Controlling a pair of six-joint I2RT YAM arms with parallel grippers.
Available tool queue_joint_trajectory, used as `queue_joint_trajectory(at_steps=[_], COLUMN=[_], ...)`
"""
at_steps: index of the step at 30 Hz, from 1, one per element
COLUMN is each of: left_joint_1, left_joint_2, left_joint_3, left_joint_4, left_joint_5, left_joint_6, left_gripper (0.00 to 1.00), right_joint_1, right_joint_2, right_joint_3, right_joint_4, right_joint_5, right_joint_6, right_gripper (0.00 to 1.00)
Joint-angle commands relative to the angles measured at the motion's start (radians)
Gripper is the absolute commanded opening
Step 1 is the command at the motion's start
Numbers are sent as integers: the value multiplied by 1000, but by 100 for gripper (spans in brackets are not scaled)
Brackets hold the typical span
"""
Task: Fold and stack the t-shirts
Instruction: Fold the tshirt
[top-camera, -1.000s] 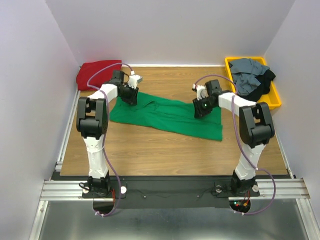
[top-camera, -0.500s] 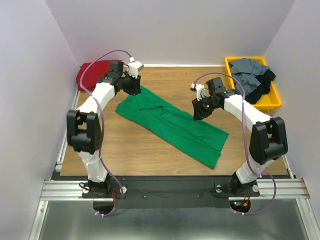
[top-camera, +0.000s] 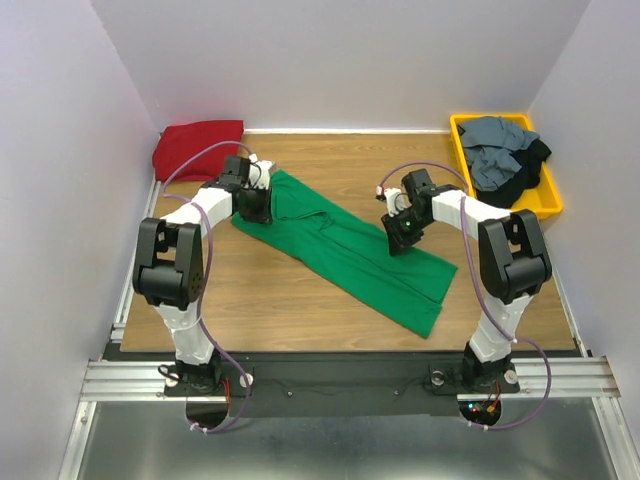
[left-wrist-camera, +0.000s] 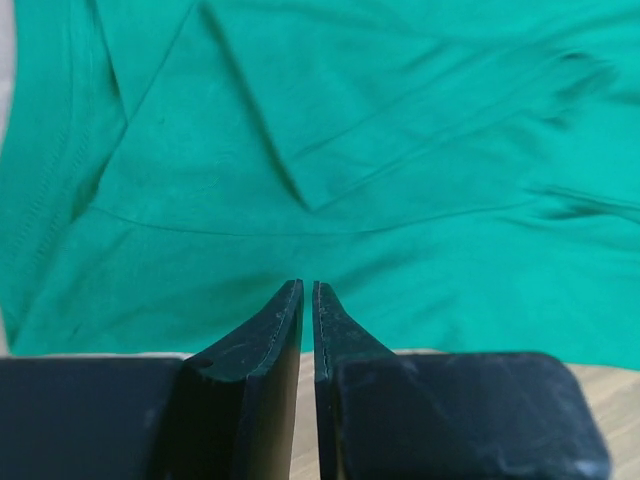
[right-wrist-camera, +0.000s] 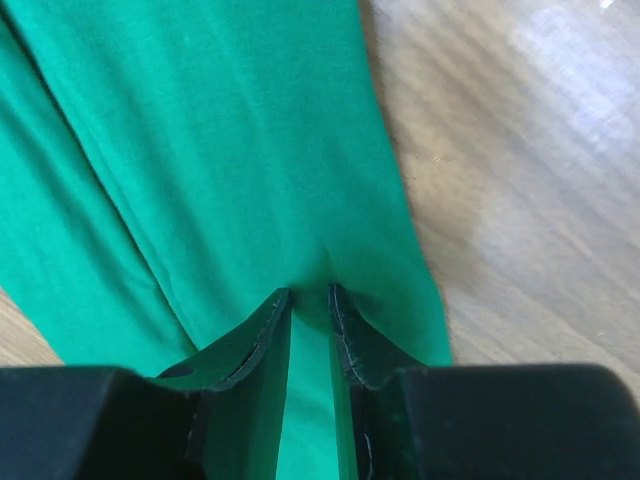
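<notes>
A bright green t-shirt (top-camera: 350, 255) lies spread as a long diagonal band across the middle of the wooden table. My left gripper (top-camera: 256, 205) rests low at its far left end. In the left wrist view its jaws (left-wrist-camera: 307, 288) are almost closed, tips over the near edge of the green cloth (left-wrist-camera: 350, 150). My right gripper (top-camera: 400, 236) sits on the shirt's right edge. In the right wrist view it (right-wrist-camera: 310, 292) pinches a puckered fold of the green cloth (right-wrist-camera: 220, 130). A dark red t-shirt (top-camera: 197, 146) lies folded in the far left corner.
A yellow tray (top-camera: 458, 128) at the far right holds crumpled slate grey (top-camera: 492, 142) and black (top-camera: 530, 168) t-shirts. White walls close in the table on the left, back and right. Bare wood (right-wrist-camera: 520, 150) shows right of the shirt.
Both grippers swung the green shirt from a flat horizontal spread into a diagonal lay. In the last half second both arms drew in, the left gripper rising a little and the right staying low.
</notes>
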Motion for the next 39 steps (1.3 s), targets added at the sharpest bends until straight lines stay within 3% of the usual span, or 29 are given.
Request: queue_joint_trajectory(at_steps=[1, 5, 8, 11, 13, 16, 18, 21, 29, 31, 35, 39], left_joint_1=[-10, -13, -13, -13, -13, -12, -10, -10, -18, -24, -50, -71], left_joint_2=[42, 163, 295, 440, 519, 646, 648, 530, 276, 257, 280, 295], left_joint_3=[9, 68, 212, 447, 684, 998, 1061, 980, 567, 463, 403, 368], left_joint_4=[-8, -2, -18, -92, -132, -216, -190, -99, -28, 17, 23, 32], left_joint_5=[-57, -100, -134, -169, -180, -154, -128, -79, 56, 69, 75, 64], left_joint_6=[-21, -16, 4, 45, 74, 124, 133, 116, -3, -27, -53, -62], left_gripper=[20, 19, 17, 17, 17, 18, 22, 24, 23, 22, 20, 20], right_joint_1=[0, 26, 29, 29, 29, 29, 29, 29, 35, 39, 77, 120], right_joint_2=[-32, -32, -23, -27, -27, -30, -32, -20, 49, 52, 51, 37], right_joint_3=[-59, -105, -105, -59, -21, 76, 111, 115, 44, 20, -34, -94], right_joint_4=[-7, -7, -10, -22, -35, -53, -53, -52, 10, 30, 57, 96], right_joint_5=[-38, -85, -136, -165, -187, -211, -239, -260, -270, -262, -248, -262], right_joint_6=[-1, 12, 29, 58, 82, 114, 122, 113, 104, 105, 121, 147], right_gripper=[27, 27, 31, 46, 50, 54, 54, 52, 38, 34, 25, 24])
